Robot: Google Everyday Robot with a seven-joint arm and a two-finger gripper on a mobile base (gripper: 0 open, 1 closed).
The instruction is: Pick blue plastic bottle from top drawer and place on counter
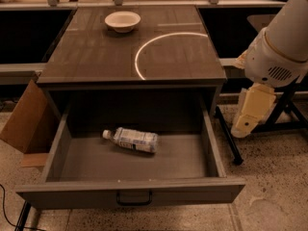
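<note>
The blue plastic bottle (pixel 132 140) lies on its side in the open top drawer (pixel 130 192), left of the middle, with its white cap pointing left. The drawer is pulled fully out below the counter (pixel 96 57), a dark brown top with a thin white circle outline (pixel 144 49). My arm (pixel 281 44) comes in from the right edge. Its cream-coloured gripper (pixel 242 126) hangs down to the right of the drawer, outside it, well apart from the bottle and holding nothing.
A white bowl (pixel 122 20) stands on the counter at the back left. A cardboard box (pixel 26 121) leans against the drawer's left side. A dark metal stand (pixel 231 138) is on the speckled floor to the right, under my arm.
</note>
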